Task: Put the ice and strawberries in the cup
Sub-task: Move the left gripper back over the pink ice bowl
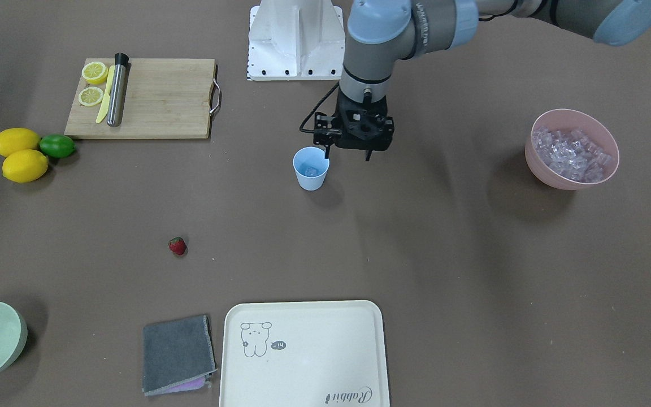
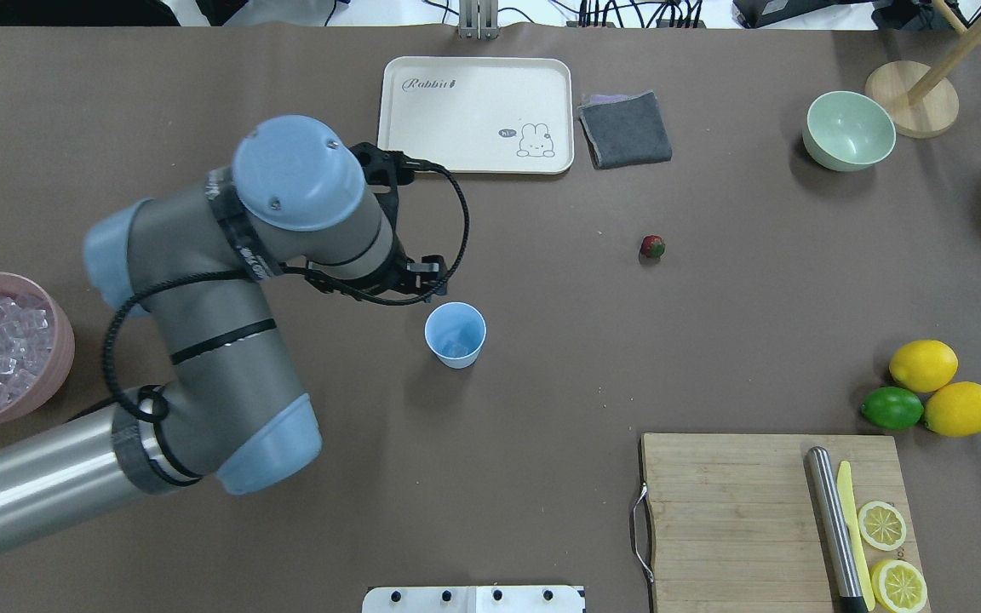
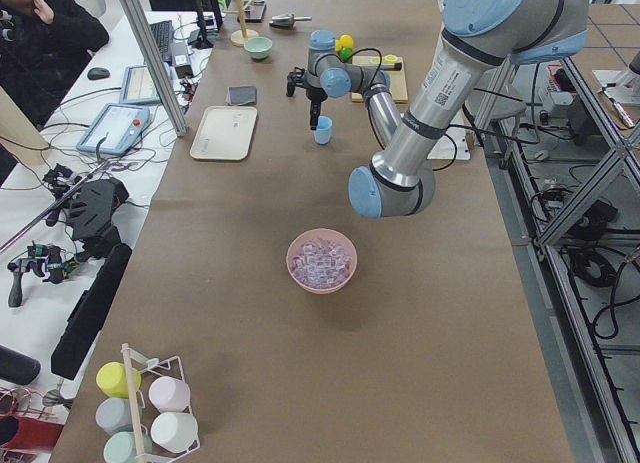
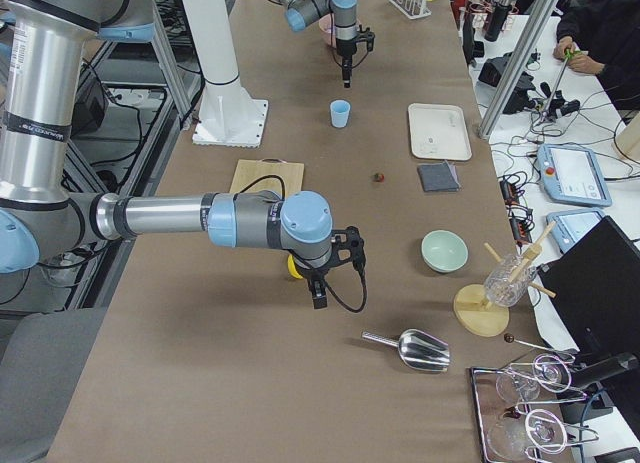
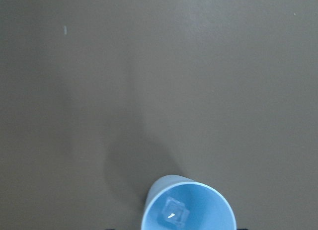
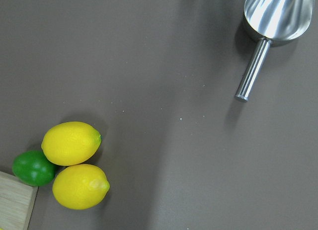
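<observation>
The left claw (image 1: 348,154) hangs open with nothing in it, just above and beside the cup (image 1: 311,168). One ice cube (image 5: 171,215) sits at the bottom of the cup, so I think the ice part is being done now. More ice (image 1: 571,152) is piled in the pink bowl (image 1: 534,155), well away from the claw on one side. The strawberry (image 1: 177,246) lies well away on the other side, past the cup. Next the claw must go to one of them, come down over it and close softly. The right claw (image 4: 318,295) hangs far off near the lemons (image 6: 72,143). It is wide open.
</observation>
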`<action>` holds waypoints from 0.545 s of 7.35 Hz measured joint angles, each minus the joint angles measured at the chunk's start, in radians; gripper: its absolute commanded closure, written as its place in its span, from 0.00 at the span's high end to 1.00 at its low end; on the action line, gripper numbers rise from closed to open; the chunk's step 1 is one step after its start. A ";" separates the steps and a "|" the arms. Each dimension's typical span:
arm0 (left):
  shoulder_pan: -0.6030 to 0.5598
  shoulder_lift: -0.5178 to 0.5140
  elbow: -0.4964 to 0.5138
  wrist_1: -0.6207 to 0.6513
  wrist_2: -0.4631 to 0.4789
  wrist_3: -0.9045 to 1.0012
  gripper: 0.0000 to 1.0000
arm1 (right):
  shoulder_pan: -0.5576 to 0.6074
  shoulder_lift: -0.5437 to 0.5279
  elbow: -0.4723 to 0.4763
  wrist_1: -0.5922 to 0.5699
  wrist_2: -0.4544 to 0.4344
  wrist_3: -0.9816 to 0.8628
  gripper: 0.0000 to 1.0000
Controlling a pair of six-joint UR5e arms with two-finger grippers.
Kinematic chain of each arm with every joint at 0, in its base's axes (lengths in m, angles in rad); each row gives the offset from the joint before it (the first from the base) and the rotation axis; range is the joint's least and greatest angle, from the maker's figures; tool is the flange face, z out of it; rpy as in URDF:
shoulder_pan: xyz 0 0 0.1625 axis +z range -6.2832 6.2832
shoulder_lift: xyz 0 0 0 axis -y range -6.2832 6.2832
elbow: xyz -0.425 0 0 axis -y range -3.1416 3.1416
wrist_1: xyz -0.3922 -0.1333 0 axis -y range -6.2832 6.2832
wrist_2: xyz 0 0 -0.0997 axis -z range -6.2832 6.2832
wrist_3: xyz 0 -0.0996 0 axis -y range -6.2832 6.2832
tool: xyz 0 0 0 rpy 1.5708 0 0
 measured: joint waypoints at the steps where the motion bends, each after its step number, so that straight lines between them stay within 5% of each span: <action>1: -0.065 0.079 -0.056 0.024 -0.017 0.123 0.85 | 0.000 0.000 0.000 0.000 -0.001 -0.001 1.00; 4: -0.300 0.322 -0.122 0.012 -0.150 0.463 0.85 | 0.000 -0.002 0.002 0.000 -0.002 -0.009 1.00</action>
